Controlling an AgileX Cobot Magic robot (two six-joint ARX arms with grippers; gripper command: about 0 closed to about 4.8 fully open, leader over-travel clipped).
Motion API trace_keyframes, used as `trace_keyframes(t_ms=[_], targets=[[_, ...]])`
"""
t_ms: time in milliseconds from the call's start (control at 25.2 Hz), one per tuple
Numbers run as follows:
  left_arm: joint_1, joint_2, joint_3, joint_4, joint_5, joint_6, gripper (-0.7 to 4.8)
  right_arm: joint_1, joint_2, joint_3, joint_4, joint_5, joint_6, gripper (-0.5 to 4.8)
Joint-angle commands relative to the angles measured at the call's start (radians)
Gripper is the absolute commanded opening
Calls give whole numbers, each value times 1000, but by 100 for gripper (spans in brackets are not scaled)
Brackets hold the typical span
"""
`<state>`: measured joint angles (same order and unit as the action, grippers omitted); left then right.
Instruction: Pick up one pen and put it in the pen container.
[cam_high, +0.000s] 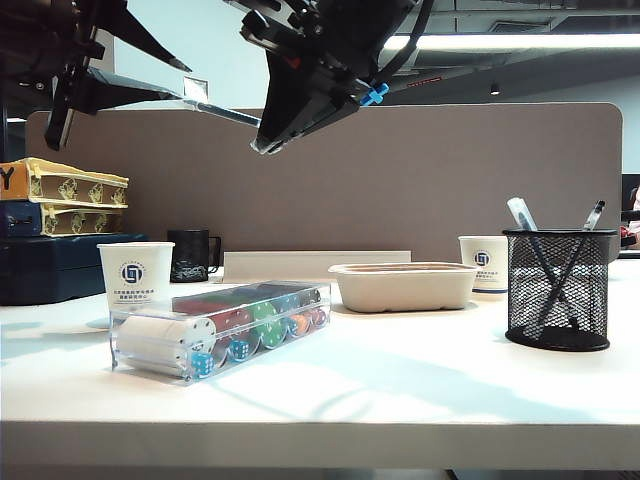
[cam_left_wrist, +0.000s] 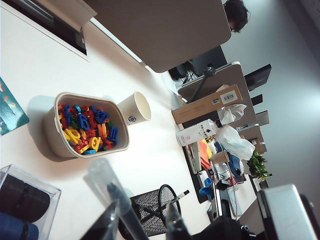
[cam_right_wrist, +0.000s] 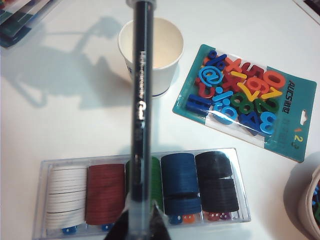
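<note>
White table (cam_high: 420, 380): one pen (cam_right_wrist: 141, 100) (right tool gripping).

Front of the white table (cam_high: 420, 380) is wide open, plenty of room to swing in low. The black wire-mesh pen container (cam_high: 558, 290) already has two pens crossed in its mouth, and the beige pulp tray (cam_high: 403, 286) and clear plastic chip case (cam_high: 220, 328) crowd the middle.

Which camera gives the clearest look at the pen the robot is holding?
The right wrist view: the pen runs its whole length, shut in the right gripper. The exterior view shows it thin, high up; the left wrist view only blurred at the left gripper.
</note>
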<state>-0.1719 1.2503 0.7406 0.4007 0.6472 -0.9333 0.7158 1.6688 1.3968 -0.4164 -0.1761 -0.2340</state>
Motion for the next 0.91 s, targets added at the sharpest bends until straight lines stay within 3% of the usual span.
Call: trace_keyframes(t_ms=[40,913], targets=[[1,-2,5,12,8,1,122,3,-7,6,8,2,1,-2],[1,-2,6,13,4,1,125,43,-34,6,25,-28,2,-2]])
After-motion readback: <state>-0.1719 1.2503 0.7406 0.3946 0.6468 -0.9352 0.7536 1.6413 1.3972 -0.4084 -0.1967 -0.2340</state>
